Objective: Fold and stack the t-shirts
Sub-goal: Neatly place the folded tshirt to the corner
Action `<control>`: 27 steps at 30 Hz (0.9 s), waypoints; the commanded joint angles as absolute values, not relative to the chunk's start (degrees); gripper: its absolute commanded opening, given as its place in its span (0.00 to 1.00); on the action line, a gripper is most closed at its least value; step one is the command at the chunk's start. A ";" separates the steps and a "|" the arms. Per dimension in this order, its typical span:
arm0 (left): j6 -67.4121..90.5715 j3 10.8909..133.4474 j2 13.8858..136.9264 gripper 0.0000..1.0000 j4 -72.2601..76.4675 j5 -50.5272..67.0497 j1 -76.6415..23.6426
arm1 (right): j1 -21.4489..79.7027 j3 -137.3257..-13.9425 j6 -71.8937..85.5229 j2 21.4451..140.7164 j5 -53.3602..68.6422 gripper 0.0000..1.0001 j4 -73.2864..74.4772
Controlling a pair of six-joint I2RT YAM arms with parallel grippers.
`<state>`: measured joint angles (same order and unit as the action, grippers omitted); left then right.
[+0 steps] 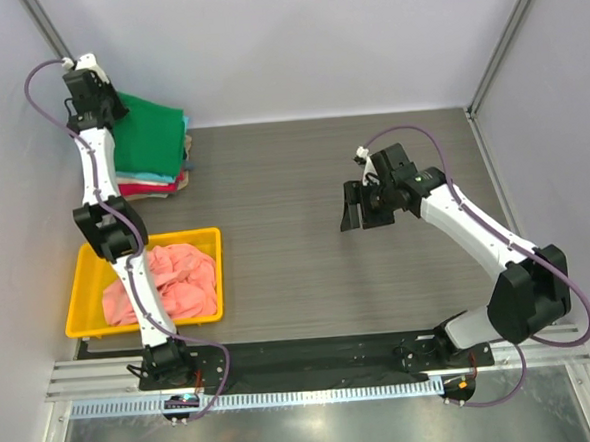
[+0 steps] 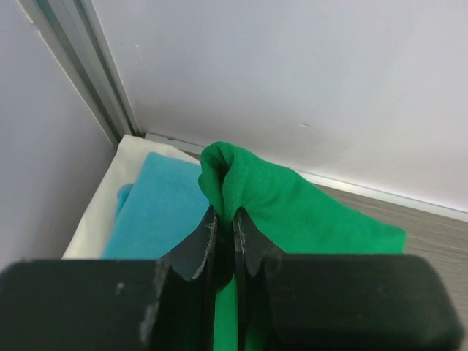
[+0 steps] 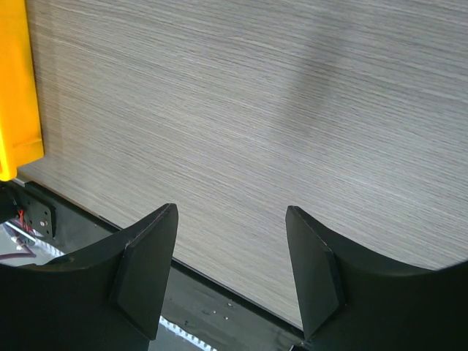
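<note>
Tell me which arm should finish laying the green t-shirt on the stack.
Left. The left gripper is shut on a fold of the green t-shirt above the stack; the right gripper hangs open over the table, well away.

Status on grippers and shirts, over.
Left gripper shut on bright green cloth t-shirt atop folded shirt stack. Right gripper open, empty, above wood-grain table. Salmon-pink cloth shirt heaped in yellow plastic tray. Nothing blocking.
</note>
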<state>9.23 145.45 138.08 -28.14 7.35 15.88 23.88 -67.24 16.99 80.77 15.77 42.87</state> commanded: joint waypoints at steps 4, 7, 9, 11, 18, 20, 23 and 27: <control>3.70 143.88 139.83 0.09 -13.54 3.17 14.85 | 23.73 -69.79 16.17 82.26 15.38 0.67 42.01; 0.36 141.51 140.36 0.08 -8.73 1.24 14.06 | 23.73 -69.87 16.08 82.79 15.38 0.67 42.10; -2.62 138.96 140.45 0.08 -6.08 0.35 13.80 | 23.73 -69.96 16.17 83.23 15.47 0.66 42.10; -3.69 137.38 140.89 0.07 -3.26 -2.52 13.80 | 23.64 -70.31 16.17 84.02 15.64 0.66 42.01; -6.59 134.21 142.47 0.06 1.76 -3.07 14.59 | 23.64 -71.72 15.82 86.13 16.08 0.66 42.54; -7.55 133.07 142.74 0.06 3.42 -3.51 14.42 | 23.64 -71.81 15.91 86.39 16.17 0.66 42.71; -8.96 130.18 142.74 0.07 5.27 -4.92 14.33 | 23.64 -72.07 15.91 86.57 16.17 0.66 42.80; -7.21 125.43 141.16 0.15 7.38 -5.72 15.20 | 23.56 -72.33 15.82 86.84 16.17 0.66 42.89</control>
